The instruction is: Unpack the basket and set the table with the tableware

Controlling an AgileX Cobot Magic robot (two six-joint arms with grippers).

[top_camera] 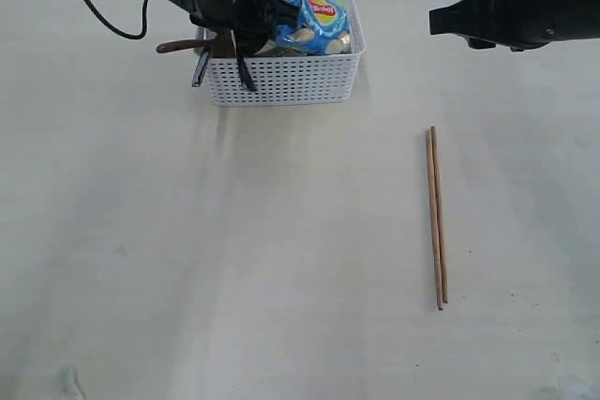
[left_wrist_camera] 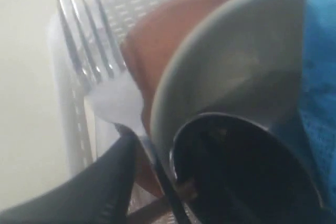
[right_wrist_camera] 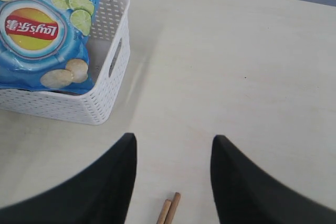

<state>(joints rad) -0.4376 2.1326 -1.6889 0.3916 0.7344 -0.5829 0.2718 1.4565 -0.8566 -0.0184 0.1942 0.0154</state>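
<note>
Black rubber was all I could see of my left gripper point(top_camera: 225, 39), which hung down inside the left end of the basket point(top_camera: 281, 81). Both fingers point(left_wrist_camera: 100, 182) showed close up, with the steel fork point(left_wrist_camera: 89, 40) running right beside the left one, and I could not tell whether my jaws were spread or pinching its handle. The fork lay along the basket's perforated wall, handle end at my fingers and tines pointing away from it, with the brown plate point(left_wrist_camera: 152, 40), the pale bowl point(left_wrist_camera: 236, 66) and the steel cup point(left_wrist_camera: 236, 171) crowded against it. Taking the fork looked like the step in hand. To do it well I judged I should grip the handle alone, squarely across its width, and draw it out along its own length so that the tines cleared the wall and plate. The blue snack bag point(top_camera: 309, 7) filled the basket's right end. My right gripper point(right_wrist_camera: 173, 177) hovered off to the right of the basket, fingers spread and holding nothing. Further out, well apart from the basket on the table point(top_camera: 187, 250), the chopsticks point(top_camera: 436, 222) lay side by side, their long axis running straight away from the basket's side of the table.
</note>
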